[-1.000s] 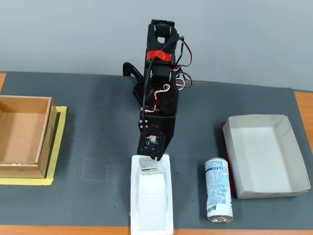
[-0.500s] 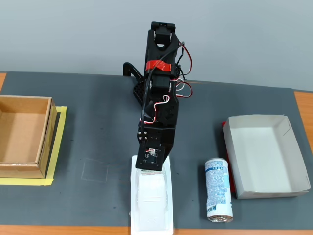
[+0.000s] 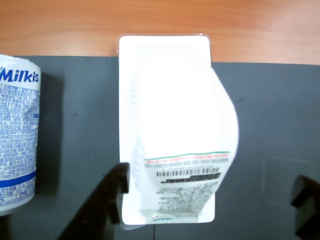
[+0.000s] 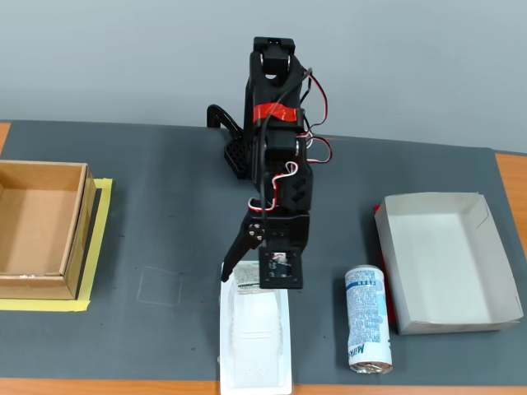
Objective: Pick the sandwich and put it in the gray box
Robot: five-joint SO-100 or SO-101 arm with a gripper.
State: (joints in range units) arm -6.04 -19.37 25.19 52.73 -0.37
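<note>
Hanging over the label end of the sandwich [image 4: 256, 336], the end effector [image 4: 247, 280] has its two fingers spread wide and holds nothing. In the wrist view one black finger [image 3: 107, 200] sits at the left edge of the sandwich [image 3: 172, 130] and the other finger [image 3: 305, 197] is far off to the right, so the sandwich lies between them. The sandwich lies flat on the dark mat on the tabletop [image 4: 165, 222], with its far end reaching over the mat's edge onto the wood. A white and blue can [image 4: 368, 318] lies on its side just right of it in the fixed view. The gray box [image 4: 486, 271] sits right of the can, with nothing inside. A brown box [image 4: 33, 284] sits far away at the left edge.
</note>
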